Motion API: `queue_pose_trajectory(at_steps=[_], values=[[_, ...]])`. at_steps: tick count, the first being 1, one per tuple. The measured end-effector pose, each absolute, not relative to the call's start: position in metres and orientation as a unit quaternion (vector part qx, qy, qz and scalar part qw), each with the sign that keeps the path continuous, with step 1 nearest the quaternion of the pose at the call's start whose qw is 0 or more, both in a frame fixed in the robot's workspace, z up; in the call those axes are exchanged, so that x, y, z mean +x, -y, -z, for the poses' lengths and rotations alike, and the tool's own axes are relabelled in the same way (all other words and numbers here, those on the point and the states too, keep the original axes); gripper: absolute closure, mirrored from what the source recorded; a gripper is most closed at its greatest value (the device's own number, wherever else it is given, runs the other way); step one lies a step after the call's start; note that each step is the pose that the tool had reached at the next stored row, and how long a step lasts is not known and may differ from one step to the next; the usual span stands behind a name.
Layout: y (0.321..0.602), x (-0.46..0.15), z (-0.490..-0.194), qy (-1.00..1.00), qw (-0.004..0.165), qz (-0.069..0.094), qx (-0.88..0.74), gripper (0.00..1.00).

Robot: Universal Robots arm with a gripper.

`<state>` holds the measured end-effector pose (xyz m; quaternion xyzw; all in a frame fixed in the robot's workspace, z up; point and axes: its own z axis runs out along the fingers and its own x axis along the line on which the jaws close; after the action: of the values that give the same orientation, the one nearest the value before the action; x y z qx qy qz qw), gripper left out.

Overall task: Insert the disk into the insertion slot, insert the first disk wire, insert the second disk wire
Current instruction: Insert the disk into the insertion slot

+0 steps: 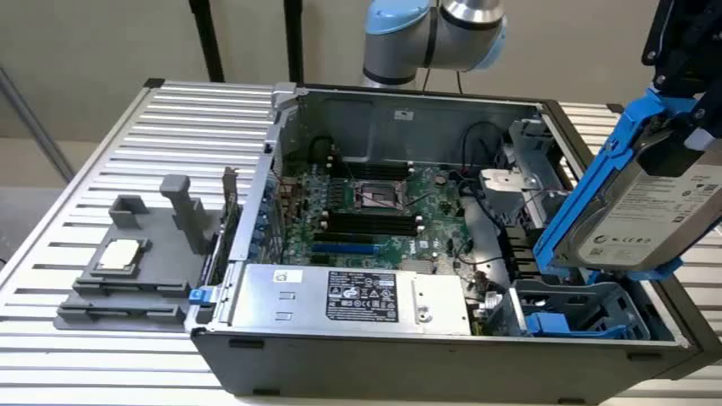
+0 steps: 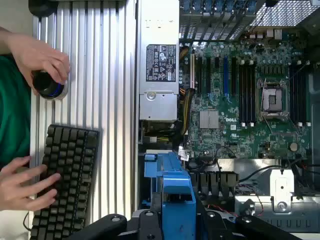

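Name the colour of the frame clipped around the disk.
The disk's frame is bright blue, clearest in the exterior view.

The Universal Robots arm (image 1: 434,34), its blue-capped joint sitting at the far edge of the scene, is carrying its black gripper (image 1: 691,139) high at the exterior view's right, and the jaws are gripping the blue-framed disk (image 1: 648,211), holding it steeply tilted.
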<state>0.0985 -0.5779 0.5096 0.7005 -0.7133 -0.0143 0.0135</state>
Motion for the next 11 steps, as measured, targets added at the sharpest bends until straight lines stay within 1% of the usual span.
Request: queue_pose_trajectory(at_steps=[11], values=[[0.5779, 0.0993, -0.5096, 0.713, 0.014, 0.014, 0.701, 0.68]])
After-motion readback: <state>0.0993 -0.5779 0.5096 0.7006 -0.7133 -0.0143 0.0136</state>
